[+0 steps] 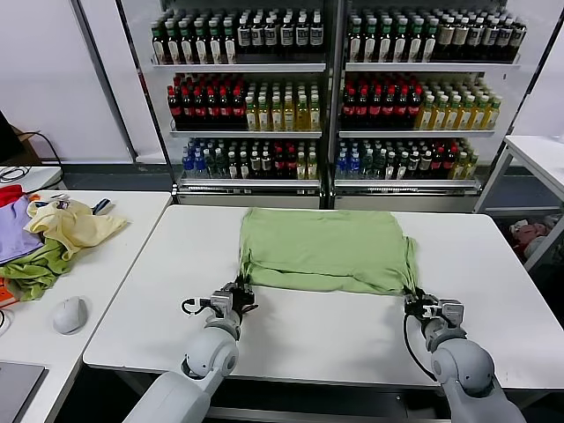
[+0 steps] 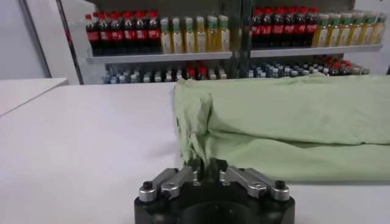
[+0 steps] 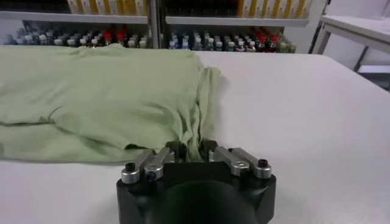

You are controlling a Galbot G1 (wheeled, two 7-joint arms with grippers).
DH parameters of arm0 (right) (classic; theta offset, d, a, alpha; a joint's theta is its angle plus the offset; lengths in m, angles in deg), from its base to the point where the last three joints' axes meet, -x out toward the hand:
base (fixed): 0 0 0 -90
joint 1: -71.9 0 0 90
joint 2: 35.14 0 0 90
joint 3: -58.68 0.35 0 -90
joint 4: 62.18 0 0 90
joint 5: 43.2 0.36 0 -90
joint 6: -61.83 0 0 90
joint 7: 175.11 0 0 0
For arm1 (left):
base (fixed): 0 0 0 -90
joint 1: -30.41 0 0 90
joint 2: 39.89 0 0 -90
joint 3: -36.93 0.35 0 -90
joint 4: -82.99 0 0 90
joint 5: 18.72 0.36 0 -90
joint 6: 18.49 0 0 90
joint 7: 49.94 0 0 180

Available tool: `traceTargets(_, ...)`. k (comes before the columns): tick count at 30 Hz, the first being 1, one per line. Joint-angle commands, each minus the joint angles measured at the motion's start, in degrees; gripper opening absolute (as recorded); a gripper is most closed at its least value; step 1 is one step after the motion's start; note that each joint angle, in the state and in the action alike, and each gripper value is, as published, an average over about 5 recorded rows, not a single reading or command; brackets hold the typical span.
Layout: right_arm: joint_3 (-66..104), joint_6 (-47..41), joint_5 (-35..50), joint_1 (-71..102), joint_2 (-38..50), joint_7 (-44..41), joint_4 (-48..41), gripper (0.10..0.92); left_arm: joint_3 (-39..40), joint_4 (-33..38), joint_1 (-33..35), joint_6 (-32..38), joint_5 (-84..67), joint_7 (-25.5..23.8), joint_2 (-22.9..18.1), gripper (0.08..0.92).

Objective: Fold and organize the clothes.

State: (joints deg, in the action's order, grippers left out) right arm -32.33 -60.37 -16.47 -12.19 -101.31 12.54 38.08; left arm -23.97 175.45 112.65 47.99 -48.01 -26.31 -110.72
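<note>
Head view: I am pinching the polo shirt (image 1: 322, 249) near corners with left gripper (image 1: 236, 298) and right gripper (image 1: 421, 305), presumably for folding it evenly.

Shirt lying across the far middle of the worktop, a gripper sitting at each near corner of it.

The polo shirt (image 1: 323, 249) is lying on the worktop (image 1: 326, 330), nearer the far edge than the near edge. The left gripper (image 1: 240, 295) is sitting at the shirt's near-left corner, the right gripper (image 1: 417, 302) at its near-right corner, each pinching the cloth. Shelves of bottles (image 1: 326, 88) are standing behind the far edge. A side table (image 1: 115, 256) is standing off the left edge, carrying a heap of garments (image 1: 53, 238) and a mouse (image 1: 70, 315).
</note>
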Motion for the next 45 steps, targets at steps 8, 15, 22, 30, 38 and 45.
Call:
traceTargets(8, 2.2, -0.6, 1.4, 4.5, 1.1, -1.1, 5.5, 0.148, -2.2, 8.8, 7.3, 0.2, -0.5, 0.0, 1.7, 0.086)
traceTargets(15, 5.6, -0.4, 0.4, 12.8, 1.4, -1.6, 13.6, 0.148, -5.6, 19.8, 19.8, 0.9, 1.8, -0.3, 2.8, 0.086)
traceTargets(22, 7.5, 0.1, -3.4, 22.4, 0.7, -2.0, 21.0, 0.148, -9.1, 28.3, 32.2, 0.9, 6.2, -0.6, 0.1, 0.086)
traceTargets(30, 8.9, 0.3, -6.2, 29.1, -0.7, -1.7, 26.3, 0.148, -14.3, 32.6, 40.1, 1.2, 9.8, -1.7, -2.3, 0.086)
traceTargets(38, 8.9, 1.3, -10.1, 31.6, -1.5, -2.5, 28.5, 0.178, -18.5, 33.6, 41.0, 0.0, 11.1, -2.6, -1.0, 0.086)
traceTargets(45, 9.0, 6.8, -9.0, 29.8, -1.7, -2.7, 32.2, 0.367, -19.7, 38.1, 40.3, -1.5, 11.4, -3.8, 0.7, 0.173)
